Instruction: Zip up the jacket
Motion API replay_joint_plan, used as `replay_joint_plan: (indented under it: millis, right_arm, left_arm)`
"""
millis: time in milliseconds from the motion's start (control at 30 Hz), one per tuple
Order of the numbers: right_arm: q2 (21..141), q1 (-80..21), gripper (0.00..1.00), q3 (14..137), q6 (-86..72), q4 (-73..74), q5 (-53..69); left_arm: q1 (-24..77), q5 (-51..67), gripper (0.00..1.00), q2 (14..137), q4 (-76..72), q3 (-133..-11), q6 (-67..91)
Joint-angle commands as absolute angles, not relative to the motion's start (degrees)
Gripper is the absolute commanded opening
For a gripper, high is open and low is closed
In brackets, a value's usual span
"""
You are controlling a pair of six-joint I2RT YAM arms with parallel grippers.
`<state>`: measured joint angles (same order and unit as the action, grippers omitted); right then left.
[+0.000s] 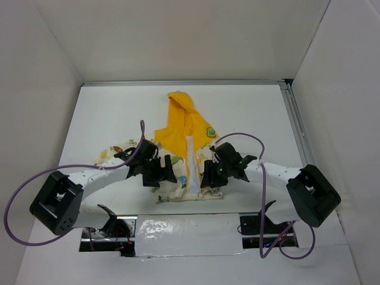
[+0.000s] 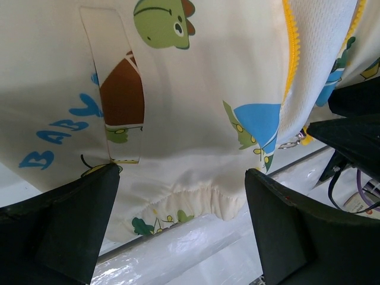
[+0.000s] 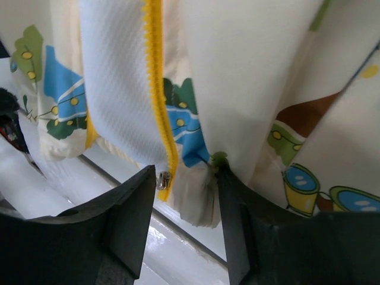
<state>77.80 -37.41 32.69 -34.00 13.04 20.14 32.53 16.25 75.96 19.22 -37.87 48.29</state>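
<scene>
- Small cream hooded jacket [image 1: 185, 127] with cartoon prints lies flat on the white counter [image 1: 107, 119], about mid-width, between the two arms.
- Its bright yellow hood [image 1: 178, 104] points at the far wall. The hem sits at the near edge, just beside a glossy taped strip [image 1: 178, 228].
- The upper front is spread open and shows yellow. Lower down, a white mesh lining strip [image 1: 190, 155] runs along the front opening toward the hem.
- Left tool [image 1: 168, 170] is over the jacket's lower part on one side of that strip, and right tool [image 1: 207, 175] is on the other side near the hem. The two are apart, with the strip between them.
- Left tool is fully released: its dark fingers [image 2: 77, 225] stand wide apart over the gathered hem and grip nothing.
- Prints in its view are a green dinosaur [image 2: 160, 24], a brown patch [image 2: 122, 89] and blue "BABY" lettering [image 2: 59, 127].
- Right wrist view: yellow zip teeth [image 3: 155, 89] run down the edge of the white mesh.
- A small metal zip fitting [image 3: 163, 179] sits at the bottom end of the teeth, touching the tip of one finger.
- Right tool is released, with its jaws partly apart.
- A bunched hem corner [image 3: 196, 199] hangs in the gap. The other finger [image 3: 237, 225] touches the fabric, but no clamp is visible.
- The zip is not done up: the fitting is at the hem end and the front is open above it.
</scene>
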Motion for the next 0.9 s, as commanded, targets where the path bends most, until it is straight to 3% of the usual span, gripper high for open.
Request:
replay_joint_plan:
  millis: [0, 267, 367, 467, 667, 867]
  right_arm:
    - [74.98, -38.84, 0.54, 32.96, -32.52, 11.86, 20.65]
    - [75.59, -40.77, 0.53, 32.61, -36.56, 18.28, 14.16]
    - [74.97, -42.97, 0.57, 33.22, -39.37, 21.44, 8.36]
    - [73.04, -45.6, 0.68, 34.28, -41.74, 24.08, 4.14]
    - [68.12, -48.07, 0.76, 35.95, -46.58, 29.0, -4.04]
    - [63.9, -48.6, 0.81, 35.77, -47.37, 30.32, -3.34]
  left_arm:
    - [33.05, 15.82, 0.99, 74.44, 19.6, -38.94, 48.69]
    - [33.49, 15.64, 0.99, 73.65, 20.21, -39.02, 48.87]
    - [33.84, 15.29, 0.99, 72.95, 20.65, -39.02, 49.04]
    - [34.19, 15.21, 0.99, 72.34, 20.83, -39.29, 49.13]
    - [34.89, 14.59, 0.99, 72.42, 21.62, -39.9, 49.22]
    - [35.86, 14.33, 0.99, 72.6, 21.45, -40.25, 49.22]
